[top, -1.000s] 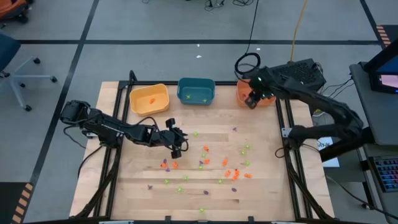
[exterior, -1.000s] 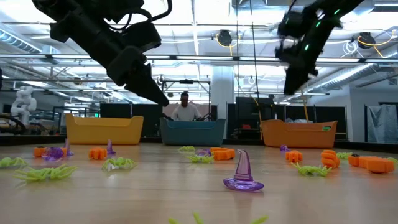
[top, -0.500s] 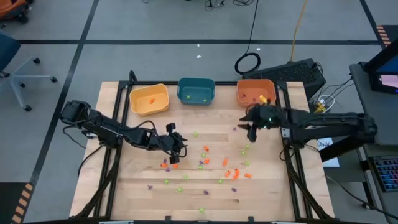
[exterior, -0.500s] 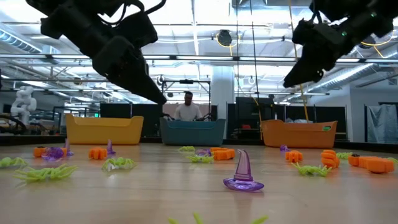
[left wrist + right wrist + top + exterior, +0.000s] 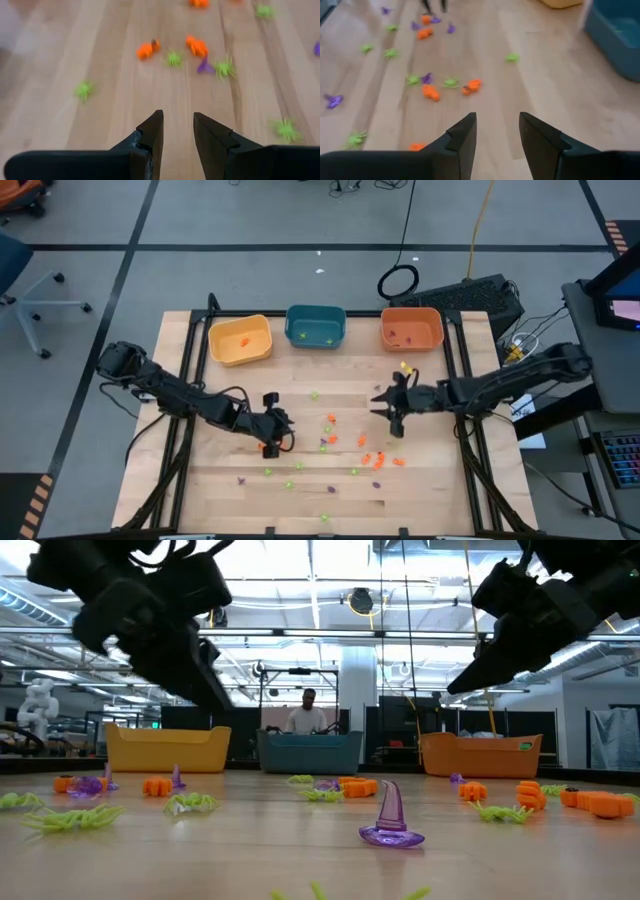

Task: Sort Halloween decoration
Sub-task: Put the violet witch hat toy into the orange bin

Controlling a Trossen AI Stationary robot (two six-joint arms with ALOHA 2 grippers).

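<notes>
On the wooden table [image 5: 200, 480], dozens of tiny orange, light-green and purple trinkets are scattered, mostly across the middle and the near half; this Halloween decoration [image 5: 345, 442] lies loose on the boards, none of it held by either arm

Along the far edge three bins are set in a row: a yellow bin [image 5: 240, 339] at the left with one orange piece inside, a teal bin [image 5: 316, 326] in the middle with two light-green pieces inside, an orange bin [image 5: 411, 329] at the right with a few small pieces inside

Left gripper [image 5: 272, 442]: placed over the left-centre of the table, beside a small orange piece; its two dark fingers [image 5: 151, 131] are seen in the wrist view parted by a narrow gap, nothing between them, bare wood below and orange, green and purple pieces farther ahead

Right gripper [image 5: 392, 408]: placed over the right-centre of the table, near a cluster of green and orange pieces; its fingers [image 5: 463, 131] are seen apart with a moderate gap and nothing gripped

Low view: a purple witch hat [image 5: 390, 816] stands upright in the foreground, green spiders [image 5: 60, 820] and orange pieces lie around it, both arms hang above the surface, and a person [image 5: 308, 716] is seen behind the teal bin
</notes>
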